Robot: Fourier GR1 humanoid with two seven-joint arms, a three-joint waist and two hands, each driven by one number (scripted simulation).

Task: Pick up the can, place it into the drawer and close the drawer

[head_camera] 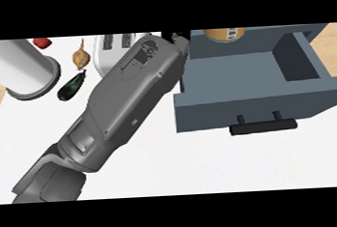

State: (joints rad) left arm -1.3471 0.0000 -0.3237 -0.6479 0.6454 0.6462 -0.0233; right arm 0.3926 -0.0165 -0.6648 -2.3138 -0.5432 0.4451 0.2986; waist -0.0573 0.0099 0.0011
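Op: Nearest item, lower left?

Rec: Grey left forearm (107, 118). It enters at the lower-left corner and runs diagonally up and right over the white tabletop (202, 167).

Op: Far side of the tabletop, left to right?

Rec: First, a white cylinder (19, 65), tilted, with its rimmed end turned toward the view. Just right of its top is a small red item (43, 42), cut off by the view's upper edge. Next is a brown onion-shaped bulb (81, 56). Below the bulb is a dark green oval vegetable (71, 86), close to the cylinder's rim; cannot tell if they touch. Then a white slotted appliance (114, 45), partly hidden behind the forearm.

Op: Hand?

Rec: Left hand (176, 37) shows only as black slivers past the wrist, at the upper edge and just beside the drawer's left wall. Cannot tell whether it is spread, pressed together or pinching anything.

Op: Can?

Rec: Gold-coloured can (225, 34), only partly in view at the upper edge. It sits over the drawer's far end, just right of the hand. Cannot tell if it touches the hand, or whether it stands inside the drawer or hangs above it.

Op: Drawer?

Rec: Blue-grey drawer (256, 106), pulled open at right of centre. Black handle (263, 127) is on its front face, toward the viewer.
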